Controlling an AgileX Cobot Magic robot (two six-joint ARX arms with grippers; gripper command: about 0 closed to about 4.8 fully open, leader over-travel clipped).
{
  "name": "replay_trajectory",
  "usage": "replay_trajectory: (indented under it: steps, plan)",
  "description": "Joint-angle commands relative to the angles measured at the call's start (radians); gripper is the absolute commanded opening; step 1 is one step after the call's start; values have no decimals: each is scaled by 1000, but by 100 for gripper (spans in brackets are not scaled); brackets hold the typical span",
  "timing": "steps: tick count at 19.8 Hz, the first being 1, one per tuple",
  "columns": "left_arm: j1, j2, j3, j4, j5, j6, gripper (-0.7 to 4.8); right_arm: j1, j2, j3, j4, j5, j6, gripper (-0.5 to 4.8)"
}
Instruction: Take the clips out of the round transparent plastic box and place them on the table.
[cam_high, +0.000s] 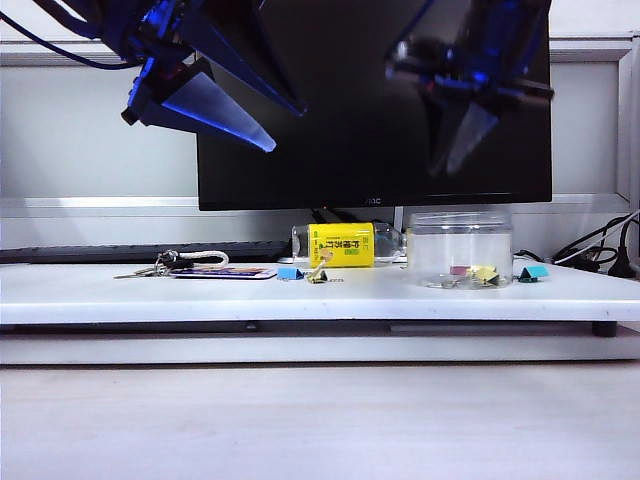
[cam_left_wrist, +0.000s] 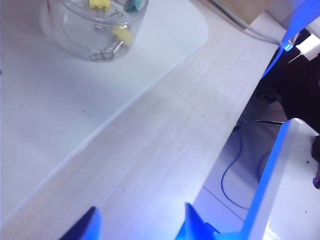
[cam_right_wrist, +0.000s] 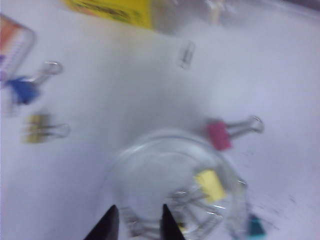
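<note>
The right claw, fingers slightly apart and empty, hangs over the round clear plastic box. Its tiny yellow clip looks light and hard; pinch its body. The left claw waits wide, far off.

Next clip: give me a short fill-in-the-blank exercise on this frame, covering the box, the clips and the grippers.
1. The round box stands on the ____ table.
2. In the exterior view, the blue clip lies to the ____ of the box.
3. The yellow clip lies ____ the box.
4. The left gripper holds ____; the right gripper hovers above the box.

Missing words: white; left; inside; nothing
</note>
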Motion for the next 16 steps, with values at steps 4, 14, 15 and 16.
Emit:
replay_trajectory:
  steps: [4, 14, 15, 16]
  plan:
    - [0, -2, 2, 13, 3, -3, 227, -1, 20, 5, 0, 82, 173, 115]
    - [-23, 8, 2, 225, -82, -1, 223, -1, -16, 5, -19, 84, 142, 116]
    - [-35, 18, 2, 243, -127, 2, 223, -3, -24, 5, -19, 102, 134, 115]
    - [-55, 35, 3, 270, -175, 9, 223, -5, -46, 5, -19, 137, 113, 115]
